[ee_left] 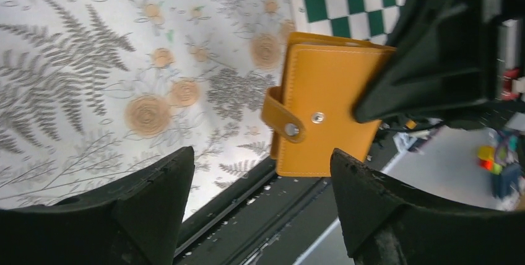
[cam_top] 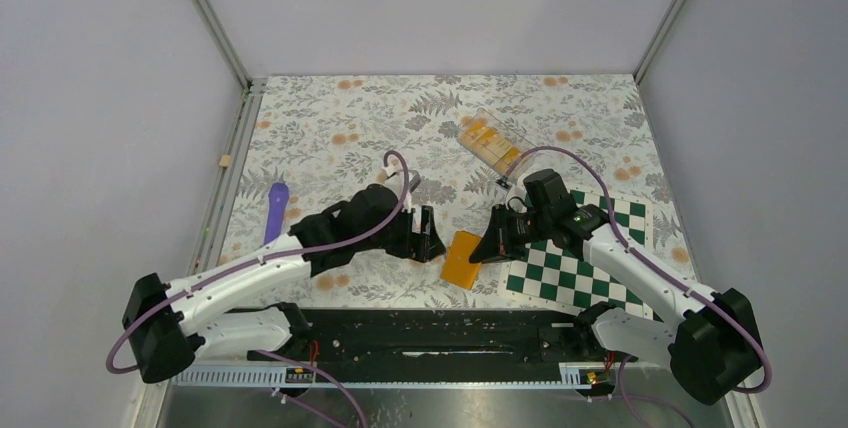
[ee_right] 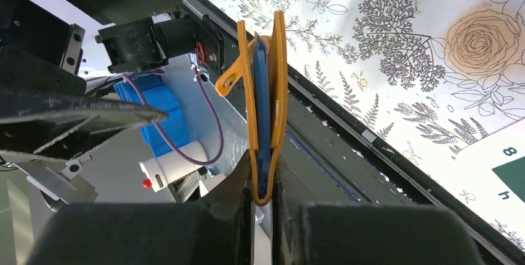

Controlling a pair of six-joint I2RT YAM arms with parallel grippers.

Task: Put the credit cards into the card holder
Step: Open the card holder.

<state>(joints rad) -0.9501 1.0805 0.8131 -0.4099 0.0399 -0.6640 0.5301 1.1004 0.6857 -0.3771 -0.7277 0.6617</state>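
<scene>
The orange card holder [cam_top: 462, 260] hangs closed over the table's near edge, held by its fold in my right gripper [cam_top: 490, 243], which is shut on it. The right wrist view shows it edge-on [ee_right: 280, 79] between my fingers [ee_right: 235, 203], with blue pockets inside and the strap tab loose. My left gripper [cam_top: 432, 236] is open and empty just left of it. In the left wrist view the holder's cover [ee_left: 328, 110] with its stud sits ahead of my open gripper [ee_left: 261, 156]. Several orange-yellow credit cards [cam_top: 488, 143] lie inside a clear box at the back.
The clear plastic box [cam_top: 470, 125] lies at the back centre of the floral mat. A green-and-white chequered board [cam_top: 585, 258] lies under the right arm. A purple object [cam_top: 275, 210] lies at the left. The black rail [cam_top: 440, 333] runs along the near edge.
</scene>
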